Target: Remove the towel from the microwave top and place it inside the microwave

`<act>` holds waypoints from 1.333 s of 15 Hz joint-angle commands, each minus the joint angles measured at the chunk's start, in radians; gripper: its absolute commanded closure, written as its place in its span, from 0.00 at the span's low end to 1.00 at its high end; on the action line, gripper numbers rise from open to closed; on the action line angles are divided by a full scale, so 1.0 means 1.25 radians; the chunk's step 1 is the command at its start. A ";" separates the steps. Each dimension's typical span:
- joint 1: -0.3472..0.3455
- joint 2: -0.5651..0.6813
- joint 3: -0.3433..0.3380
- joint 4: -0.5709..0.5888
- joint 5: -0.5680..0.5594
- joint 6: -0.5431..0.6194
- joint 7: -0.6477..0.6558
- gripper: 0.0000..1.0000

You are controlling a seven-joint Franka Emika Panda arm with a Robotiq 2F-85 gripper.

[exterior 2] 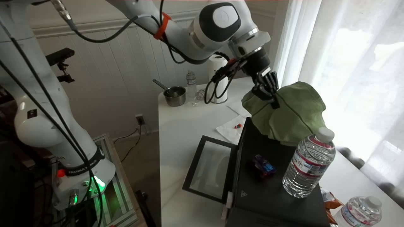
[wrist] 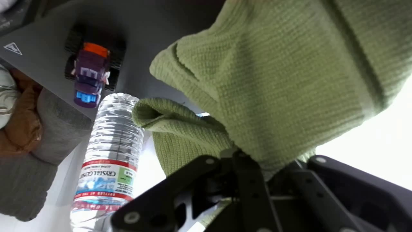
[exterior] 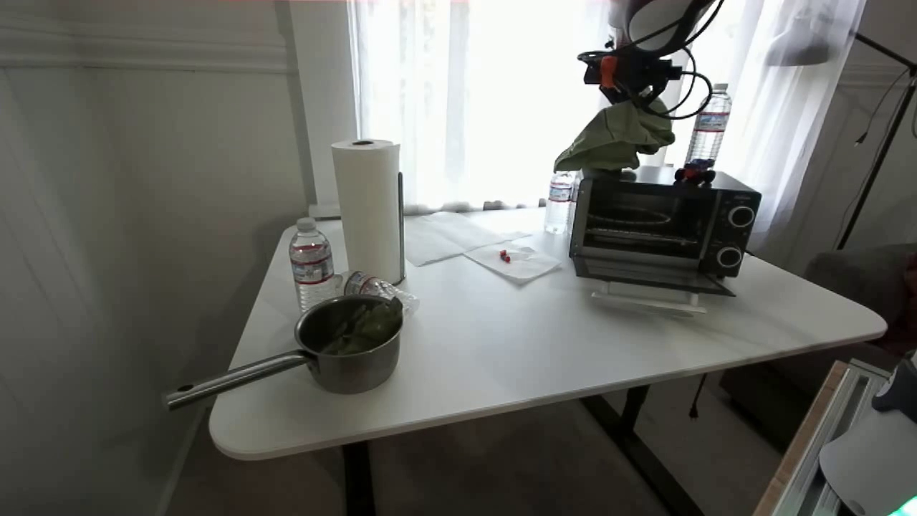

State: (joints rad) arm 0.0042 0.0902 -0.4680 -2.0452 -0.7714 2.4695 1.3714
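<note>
The green towel (exterior: 609,136) hangs in folds from my gripper (exterior: 636,102), above one end of the microwave's top. It also shows in an exterior view (exterior 2: 293,110) and fills much of the wrist view (wrist: 273,83). My gripper is shut on the towel, with cloth pinched between the fingertips (wrist: 257,164); folds partly hide the tips. I cannot tell whether the towel's lowest edge touches the top. The microwave, a black toaster oven (exterior: 729,229), stands on the white table. Its glass door (exterior 2: 210,168) is folded down open, and a rack shows inside.
On the microwave top stand a water bottle (exterior 2: 307,167) and a small toy truck (exterior 2: 264,165), close to the towel. More bottles (exterior: 559,204) stand beside the microwave. A napkin (exterior: 526,269), paper towel roll (exterior: 369,215) and metal pot (exterior: 358,369) are farther along the table.
</note>
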 commanded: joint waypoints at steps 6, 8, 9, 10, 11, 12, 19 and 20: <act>-0.094 -0.368 0.214 -0.311 -0.375 -0.043 0.438 0.98; -0.104 -0.428 0.248 -0.370 -0.347 -0.093 0.459 0.98; -0.102 -0.459 0.261 -0.403 -0.320 -0.127 0.447 0.98; -0.100 -0.487 0.271 -0.433 -0.297 -0.160 0.434 0.98; -0.096 -0.515 0.281 -0.460 -0.278 -0.193 0.422 0.98; -0.094 -0.538 0.290 -0.484 -0.258 -0.226 0.417 0.98; -0.085 -0.578 0.313 -0.569 -0.061 -0.372 0.315 0.98; -0.091 -0.560 0.312 -0.571 -0.056 -0.366 0.319 0.98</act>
State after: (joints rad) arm -0.0954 -0.6003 -0.0911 -2.7326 -0.8943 2.0257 1.7952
